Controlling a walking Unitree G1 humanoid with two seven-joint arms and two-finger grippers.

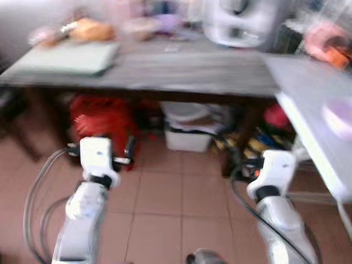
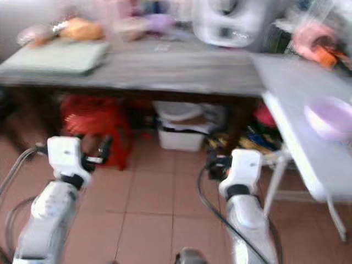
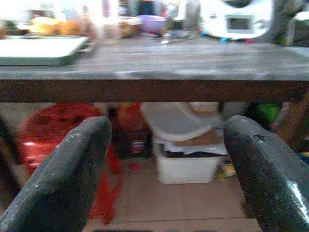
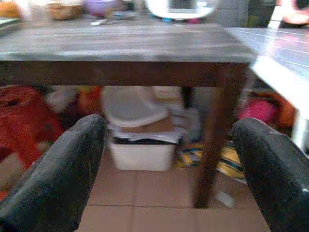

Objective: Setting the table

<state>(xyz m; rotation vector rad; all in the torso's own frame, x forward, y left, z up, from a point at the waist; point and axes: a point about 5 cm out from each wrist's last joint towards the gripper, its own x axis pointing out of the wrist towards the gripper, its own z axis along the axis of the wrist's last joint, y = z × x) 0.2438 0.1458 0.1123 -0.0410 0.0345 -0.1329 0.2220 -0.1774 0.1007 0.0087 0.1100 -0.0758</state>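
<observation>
We take the pale lilac bowl [image 2: 331, 117] as the nearest table-setting piece: it sits on the white folding table [image 2: 286, 88], ahead and to our right, about level with and apart from both grippers. It is round, so no long axis governs the approach; we judge a rim pinch from above suits it. Our right gripper [image 4: 166, 159] is the nearer one, held at about table height with its black fingers [image 4: 63, 169] spread wide and empty. Our left gripper [image 3: 164, 159] is likewise parted and holds nothing, facing the dark wooden table [image 1: 165, 71]. That top looks matte and grained, carrying a flat pale-green tray [image 1: 69, 58] and a glossy white appliance [image 1: 239, 22]. Beneath it stand a red stool [image 1: 102, 118] and a white plastic box [image 1: 187, 137] on terracotta tiles [image 1: 181, 198]. Motion blur hides finer detail.
</observation>
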